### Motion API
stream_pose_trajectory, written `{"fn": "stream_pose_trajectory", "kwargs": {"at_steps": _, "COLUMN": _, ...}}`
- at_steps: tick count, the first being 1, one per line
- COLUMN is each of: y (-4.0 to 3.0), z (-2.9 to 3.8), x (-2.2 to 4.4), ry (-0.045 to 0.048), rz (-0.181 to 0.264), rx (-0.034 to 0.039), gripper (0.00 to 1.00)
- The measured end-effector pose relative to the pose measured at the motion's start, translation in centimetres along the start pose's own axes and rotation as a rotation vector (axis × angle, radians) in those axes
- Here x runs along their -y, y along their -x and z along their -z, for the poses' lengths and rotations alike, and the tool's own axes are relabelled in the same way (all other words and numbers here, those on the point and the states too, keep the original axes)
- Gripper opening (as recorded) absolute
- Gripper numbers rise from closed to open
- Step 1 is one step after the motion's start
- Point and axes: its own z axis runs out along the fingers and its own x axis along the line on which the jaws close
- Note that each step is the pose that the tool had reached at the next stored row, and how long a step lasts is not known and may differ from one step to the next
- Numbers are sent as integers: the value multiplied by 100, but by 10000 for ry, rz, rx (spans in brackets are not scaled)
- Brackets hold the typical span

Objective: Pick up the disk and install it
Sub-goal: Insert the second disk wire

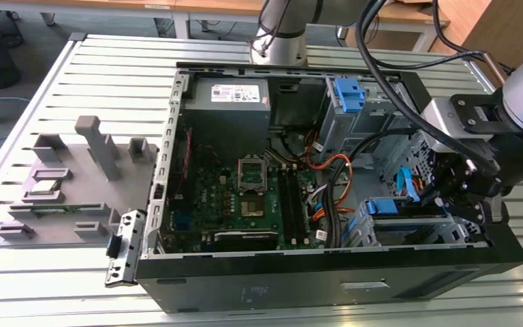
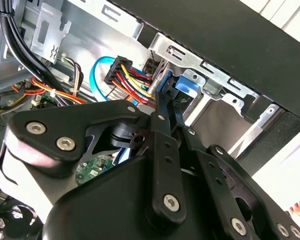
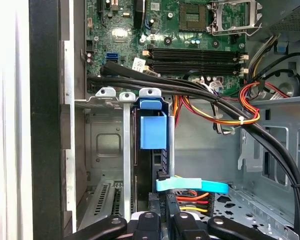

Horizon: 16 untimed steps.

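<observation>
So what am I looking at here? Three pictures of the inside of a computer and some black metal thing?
The exterior view looks down on an open computer case lying on a slatted metal table. The grey and black machine reaching in from that view's right is a robot arm, and its gripper hangs over the drive cage. The other two pictures come from cameras riding on the arm's wrist, so the black linkage in them is the gripper itself. In the first wrist view, the blue bracket of the disk stands in the cage's slot, with the motherboard beyond. A grey parts holder sits beside the case.
</observation>
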Motion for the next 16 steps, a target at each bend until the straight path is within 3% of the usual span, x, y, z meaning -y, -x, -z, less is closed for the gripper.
{"fn": "stream_pose_trajectory", "kwargs": {"at_steps": 9, "y": -1, "z": -9, "x": 0, "ry": 0, "rz": 0, "rx": 3, "gripper": 17}}
{"fn": "stream_pose_trajectory", "kwargs": {"at_steps": 11, "y": -1, "z": -14, "x": 0, "ry": 0, "rz": -1, "rx": 13, "gripper": 18}}
{"fn": "stream_pose_trajectory", "kwargs": {"at_steps": 12, "y": -2, "z": -13, "x": -1, "ry": 0, "rz": -1, "rx": 11, "gripper": 25}}
{"fn": "stream_pose_trajectory", "kwargs": {"at_steps": 16, "y": -1, "z": -9, "x": 0, "ry": 0, "rz": -1, "rx": 3, "gripper": 25}}
